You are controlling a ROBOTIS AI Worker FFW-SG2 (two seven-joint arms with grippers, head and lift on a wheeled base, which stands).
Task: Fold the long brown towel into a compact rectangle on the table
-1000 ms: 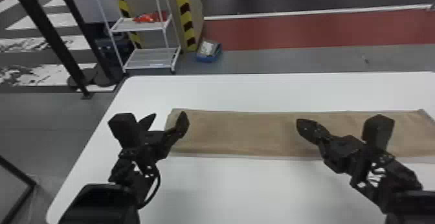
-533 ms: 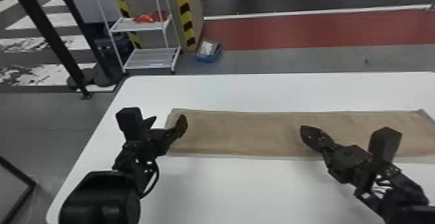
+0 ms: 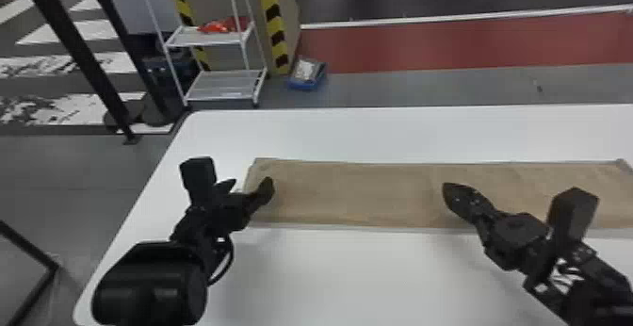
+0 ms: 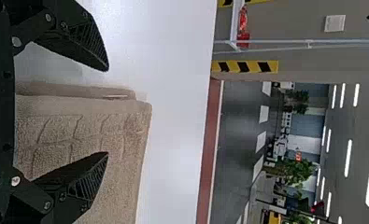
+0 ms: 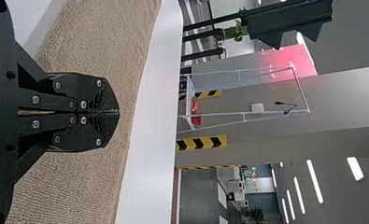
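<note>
Moved: left gripper and right gripper had both shifted slightly rightward; brown towel unchanged.
Left gripper: released, spread at the towel's left end, towards the table's left edge.
Right gripper: clenched, empty, over the towel's mid-length.
Fold step: apparently lining up an end fold.
Next move: probably called for pinching the left end and carrying it rightward.
Towel axis: long axis parallel to the table's far edge, ends pointing left and right.

Towel on table; rack behind, left.
</note>
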